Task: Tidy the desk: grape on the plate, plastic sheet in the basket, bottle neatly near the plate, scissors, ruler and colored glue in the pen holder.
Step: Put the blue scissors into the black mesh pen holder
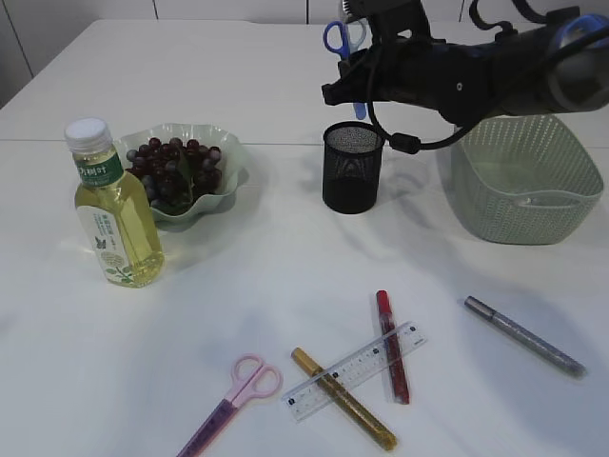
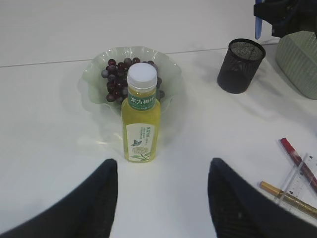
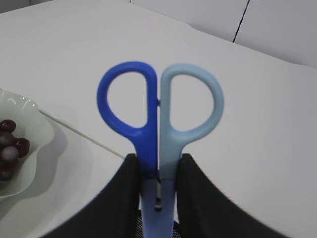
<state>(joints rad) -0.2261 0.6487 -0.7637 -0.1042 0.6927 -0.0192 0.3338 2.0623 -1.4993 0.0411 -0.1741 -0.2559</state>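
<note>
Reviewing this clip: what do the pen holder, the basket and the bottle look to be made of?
The pen holder looks like black metal mesh: fine perforations show light through its wall. The basket seems moulded pale-green plastic with a matte woven-pattern wall. The bottle appears clear glossy plastic holding yellow liquid, with a white screw cap and printed label.

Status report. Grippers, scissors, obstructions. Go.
Right gripper shut on blue scissors, held above pen holder. Left gripper open, empty, facing bottle. Nothing in the way.

Blue scissors (image 3: 159, 114) hang handles-up above the black mesh pen holder (image 1: 352, 168), grapes (image 1: 171, 164) fill the green plate (image 1: 228, 181), bottle (image 1: 112, 211) upright beside it
</note>
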